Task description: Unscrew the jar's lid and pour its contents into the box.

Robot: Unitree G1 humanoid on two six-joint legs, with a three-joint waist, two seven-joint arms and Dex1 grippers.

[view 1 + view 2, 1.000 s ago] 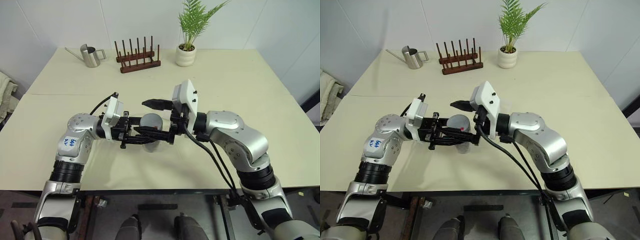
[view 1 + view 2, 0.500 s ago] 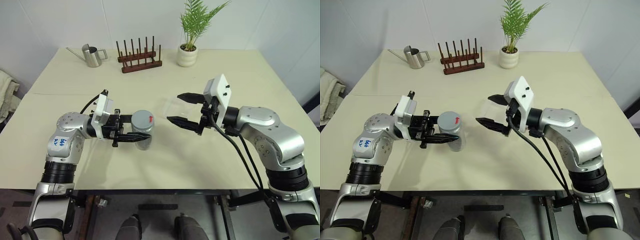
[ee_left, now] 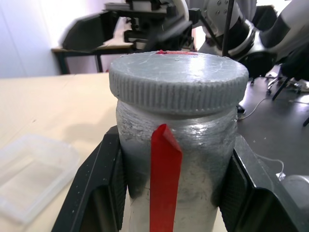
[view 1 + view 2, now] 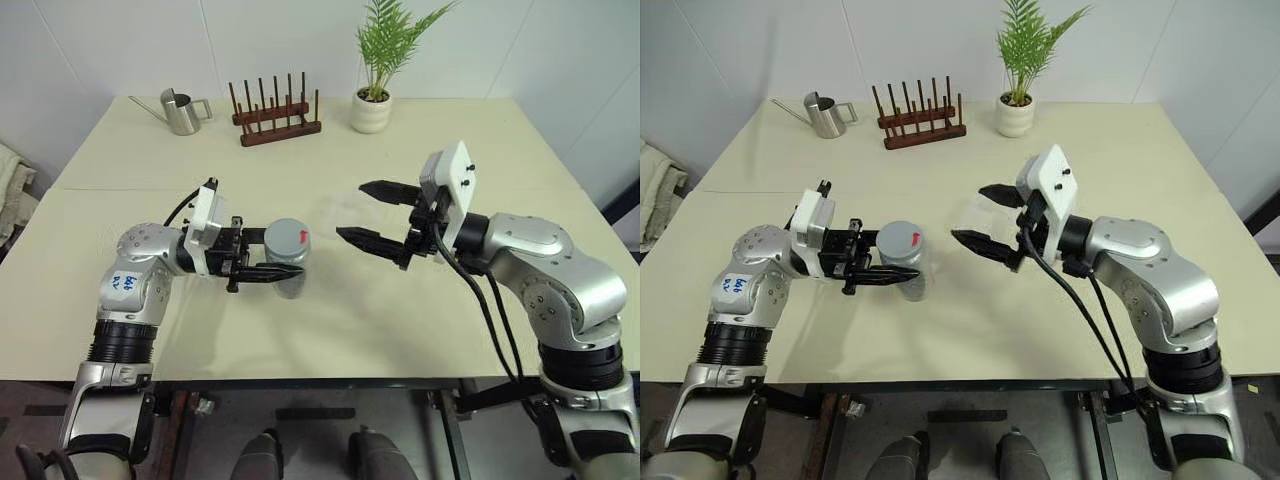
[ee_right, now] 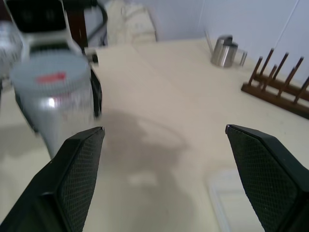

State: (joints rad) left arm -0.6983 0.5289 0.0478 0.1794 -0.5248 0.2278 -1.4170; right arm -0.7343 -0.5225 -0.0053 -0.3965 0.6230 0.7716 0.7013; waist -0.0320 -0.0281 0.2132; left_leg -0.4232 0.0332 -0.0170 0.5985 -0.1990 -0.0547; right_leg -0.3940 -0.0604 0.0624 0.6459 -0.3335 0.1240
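Head views: the left gripper (image 4: 268,270) is clamped on the jar (image 4: 288,260), held upright near the table's (image 4: 480,150) middle, lid (image 4: 287,238) still on. The right gripper (image 4: 377,215), at the jar's 3 o'clock, stands wide apart and empty, well clear. The clear box (image 4: 985,213) lies behind it. To unscrew well, I judge it should return square over the lid, close on the ribbed rim, then twist while the left holds firm. A second ago the right fingers straddled the lid; they have since drawn away rightward.

Left wrist view: fingers (image 3: 91,193) press both jar sides; box (image 3: 34,174) lies at 8 o'clock.

Right wrist view: open fingers (image 5: 77,169), jar (image 5: 53,101) at 10 o'clock.
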